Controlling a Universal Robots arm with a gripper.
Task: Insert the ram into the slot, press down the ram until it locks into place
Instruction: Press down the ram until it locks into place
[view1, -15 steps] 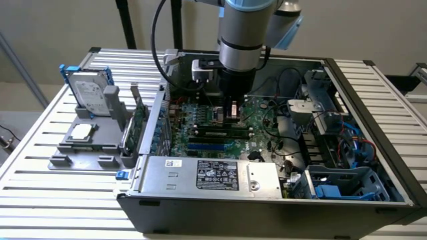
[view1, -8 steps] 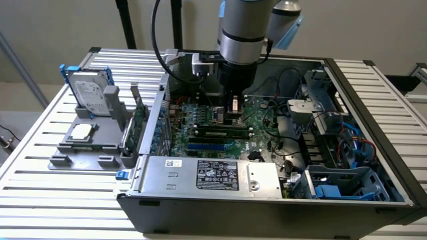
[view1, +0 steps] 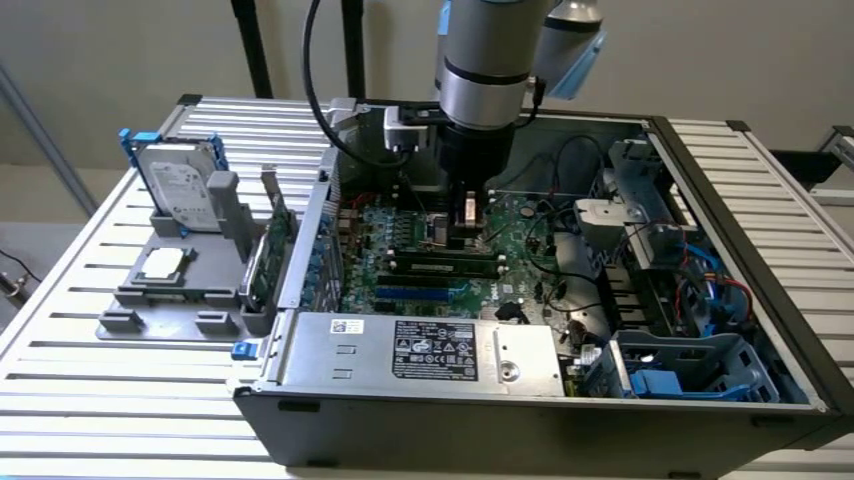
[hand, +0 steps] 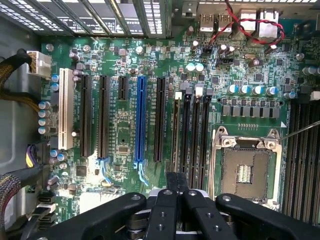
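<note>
Inside the open computer case (view1: 534, 420) you see the gripper (view1: 467, 232) low over the motherboard (view1: 400, 225). In the wrist view its fingers (hand: 167, 200) are clenched together with no gap. The ram (view1: 441, 263) stands on edge in the slot (hand: 178, 95), just near of the gripper. Whether the fingertips touch the ram you probably cannot judge from here.
</note>
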